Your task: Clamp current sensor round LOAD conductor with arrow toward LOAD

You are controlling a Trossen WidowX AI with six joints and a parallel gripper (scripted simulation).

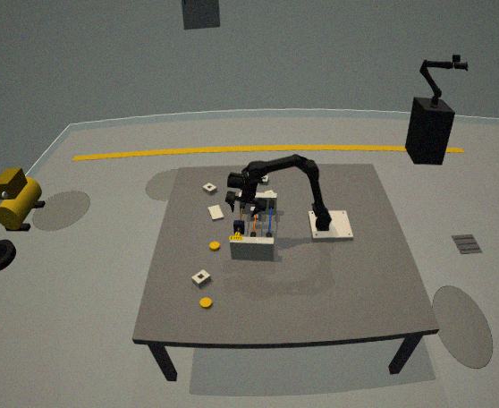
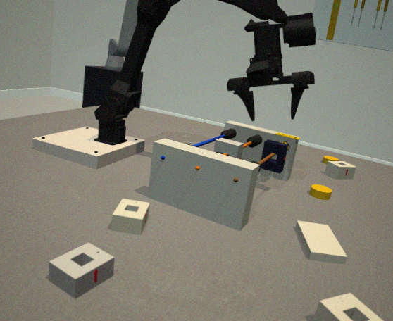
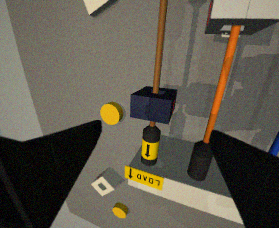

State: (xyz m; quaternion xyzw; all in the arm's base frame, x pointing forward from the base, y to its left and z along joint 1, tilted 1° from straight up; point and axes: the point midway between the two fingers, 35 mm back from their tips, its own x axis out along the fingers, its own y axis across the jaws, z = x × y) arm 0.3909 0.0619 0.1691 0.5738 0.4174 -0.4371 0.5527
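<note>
The dark blue sensor [image 1: 239,226] [image 2: 268,148] [image 3: 149,107] sits round the brown conductor [image 2: 267,159] [image 3: 160,45], near its end at the yellow LOAD marker [image 1: 235,238] [image 2: 287,136] [image 3: 146,177]. It looks like a closed ring with the conductor through its window; whether it is latched cannot be told. A red mark shows on its side, but its direction is unreadable. My gripper [image 1: 244,212] [image 2: 272,119] [image 3: 154,130] is wide open and empty, above the sensor and the conductors, touching nothing.
Two grey end walls [image 2: 201,190] [image 1: 251,250] hold the brown, orange [image 3: 222,85] and blue [image 1: 270,219] conductors. A pale block [image 2: 229,146] [image 3: 247,10] sits at the orange one. Pale holed blocks [image 2: 67,269] [image 1: 201,277], a flat tile [image 2: 321,240] and yellow discs [image 1: 215,245] [image 2: 320,191] lie around.
</note>
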